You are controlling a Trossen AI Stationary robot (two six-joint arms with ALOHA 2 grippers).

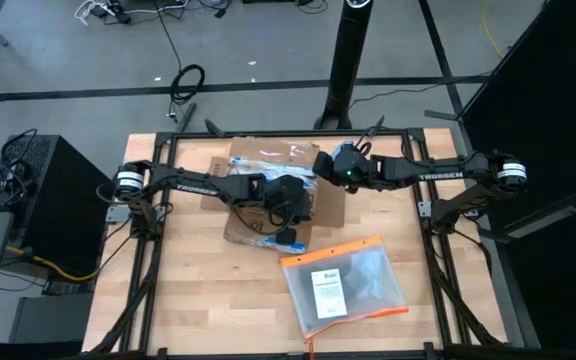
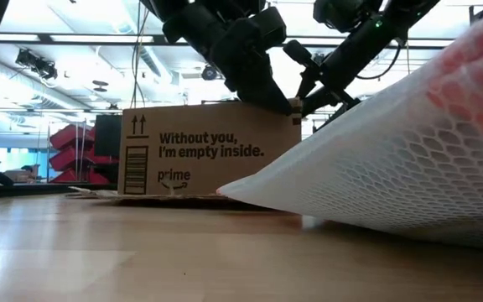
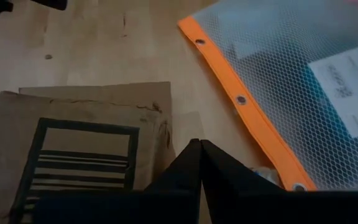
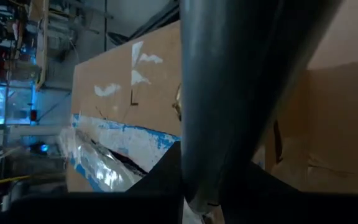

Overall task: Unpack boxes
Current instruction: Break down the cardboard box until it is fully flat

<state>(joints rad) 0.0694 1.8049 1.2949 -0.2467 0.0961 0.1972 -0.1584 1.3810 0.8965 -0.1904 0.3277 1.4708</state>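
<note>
Box (image 1: 268, 195): centre of high view, on surface (image 1: 168, 290), flaps spread. Left end effector (image 1: 286, 213): fingers pressed together, empty, over box's near edge. Right end effector (image 1: 320, 166): at far flap, grip indiscernible. Pouch (image 1: 346, 283): lower right. Risk: uneven pulls could drag box sideways.

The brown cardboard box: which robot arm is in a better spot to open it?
Probably the left: left gripper sits at the brown cardboard box's near edge, fingers together. Right gripper is at its far side.
</note>
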